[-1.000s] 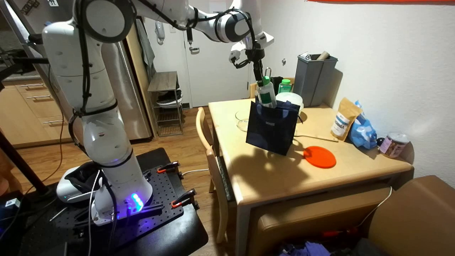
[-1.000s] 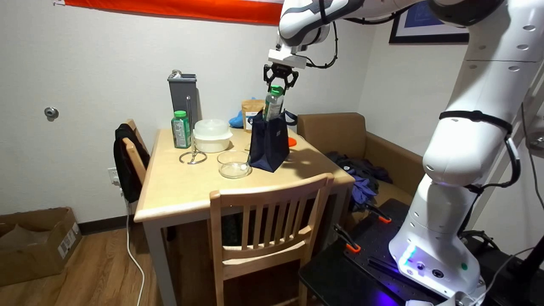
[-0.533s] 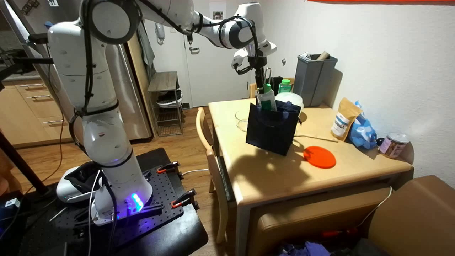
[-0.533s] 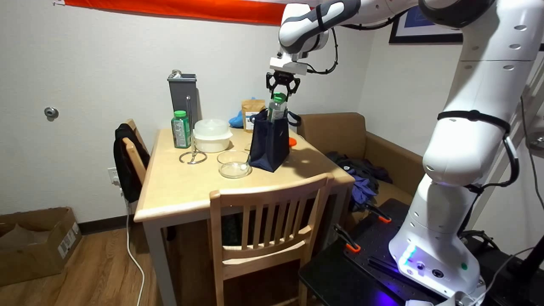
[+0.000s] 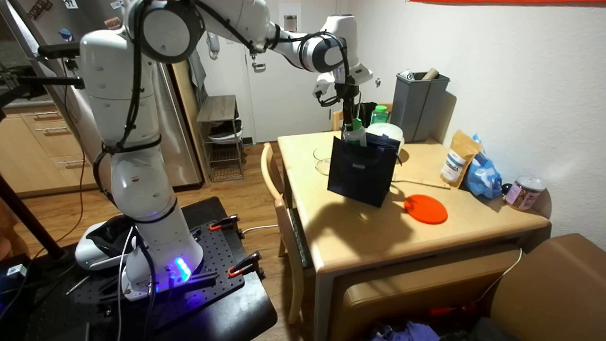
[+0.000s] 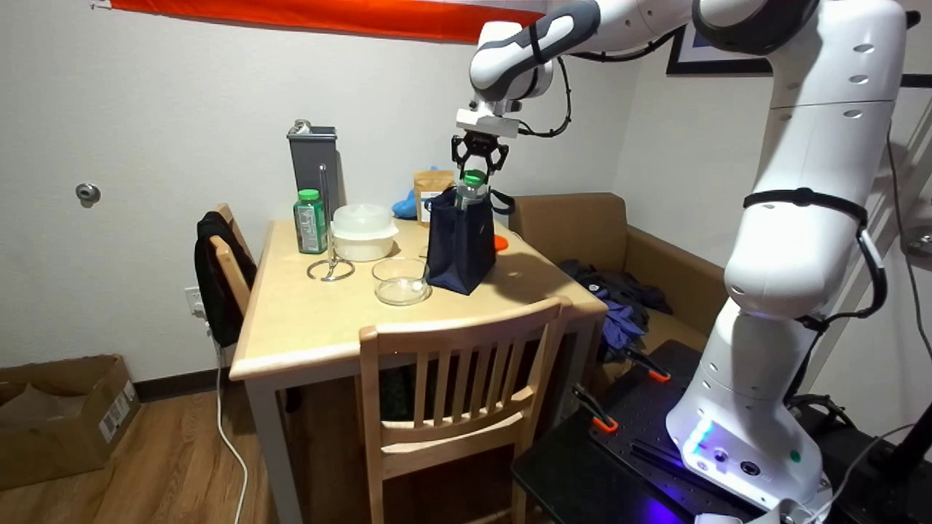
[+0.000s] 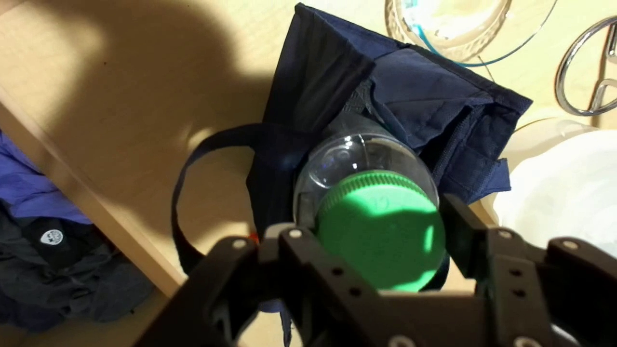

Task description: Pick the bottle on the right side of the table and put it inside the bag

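Note:
The bottle (image 5: 356,136) has a green cap and a clear body. In both exterior views its lower part is hidden inside the bag, and its cap and shoulder stand above the rim (image 6: 470,196). The dark navy bag (image 5: 362,175) stands upright on the tan wooden table (image 5: 473,215); it also shows in an exterior view (image 6: 459,251). My gripper (image 6: 475,175) is above the bag, its fingers shut on the bottle at the cap. In the wrist view the green cap (image 7: 381,241) fills the space between the fingers, over the bag's opening (image 7: 429,91).
A second green-capped bottle (image 6: 311,225), a white tub (image 6: 364,236), a metal stand (image 6: 330,262) and a glass bowl (image 6: 402,284) are on the table near the bag. A red disc (image 5: 426,209), a brown pouch (image 5: 459,158) and a grey bin (image 5: 419,106) are also there.
My gripper has moved down with the bottle. More of the bottle's body is now hidden inside the bag. The bag has stayed in nearly the same place.

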`<state>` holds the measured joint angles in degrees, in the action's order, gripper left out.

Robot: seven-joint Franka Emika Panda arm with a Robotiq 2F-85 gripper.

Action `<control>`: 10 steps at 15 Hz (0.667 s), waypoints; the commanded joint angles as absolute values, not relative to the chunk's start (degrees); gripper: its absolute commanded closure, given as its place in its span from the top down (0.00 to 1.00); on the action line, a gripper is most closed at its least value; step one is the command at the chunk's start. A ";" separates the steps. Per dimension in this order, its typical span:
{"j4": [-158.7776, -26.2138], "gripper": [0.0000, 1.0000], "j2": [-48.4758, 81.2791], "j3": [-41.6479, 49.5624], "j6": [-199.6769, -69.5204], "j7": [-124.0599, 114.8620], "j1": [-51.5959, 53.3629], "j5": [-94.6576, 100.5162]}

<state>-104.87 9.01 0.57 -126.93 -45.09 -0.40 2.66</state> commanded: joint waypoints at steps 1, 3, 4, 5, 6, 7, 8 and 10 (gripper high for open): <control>-100.80 0.40 11.90 0.97 -124.15 -43.57 0.22 0.06; -100.00 0.40 13.34 1.01 -124.13 -43.48 0.31 -0.96; -99.64 0.40 14.01 1.06 -123.89 -43.45 0.39 -1.27; -99.38 0.40 14.66 1.19 -123.64 -43.65 0.54 -1.00; -99.08 0.40 15.27 1.31 -123.27 -43.67 0.63 -0.75; -98.74 0.40 15.82 1.48 -122.61 -43.86 0.74 -0.28; -98.42 0.40 16.40 1.67 -121.85 -44.00 0.83 0.16; -97.86 0.40 17.33 1.88 -120.63 -43.88 0.82 0.11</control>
